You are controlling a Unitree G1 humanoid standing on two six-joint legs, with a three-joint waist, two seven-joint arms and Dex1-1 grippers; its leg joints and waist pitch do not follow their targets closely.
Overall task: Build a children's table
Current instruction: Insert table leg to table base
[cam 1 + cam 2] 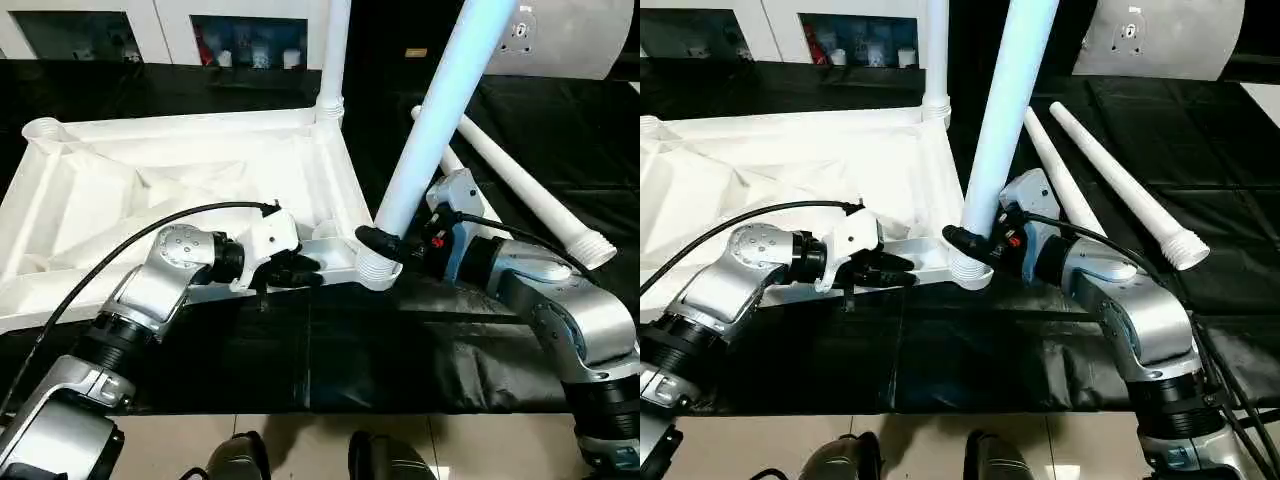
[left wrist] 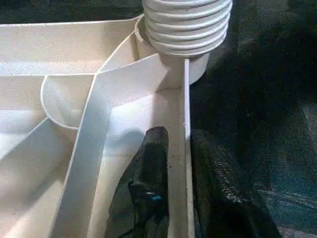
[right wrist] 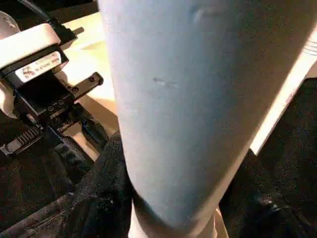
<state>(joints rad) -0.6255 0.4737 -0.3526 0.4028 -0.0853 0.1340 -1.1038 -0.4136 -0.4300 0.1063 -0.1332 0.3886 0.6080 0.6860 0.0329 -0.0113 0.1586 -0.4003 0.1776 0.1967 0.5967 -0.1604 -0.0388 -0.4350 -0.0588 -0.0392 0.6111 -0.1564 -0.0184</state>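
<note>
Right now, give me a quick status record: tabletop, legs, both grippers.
tabletop: white tabletop lies underside up on the black worktable
fitted leg: one leg stands in the far corner socket
leg in work: tilted leg, threaded end at the near corner socket, not upright
spare legs: two legs lie on the worktable to the right
left gripper: left gripper astride the tabletop's near rim
right gripper: right gripper shut on the tilted leg

The table top (image 1: 150, 190) is white, its ribs crossing in an X. The leg (image 1: 440, 120) in the right gripper (image 1: 385, 245) is white with a bluish cast. Both grippers have black fingers on silver arms; the left gripper (image 1: 295, 270) wears a white housing. The counter (image 1: 330, 350) beneath them is covered in black.
</note>
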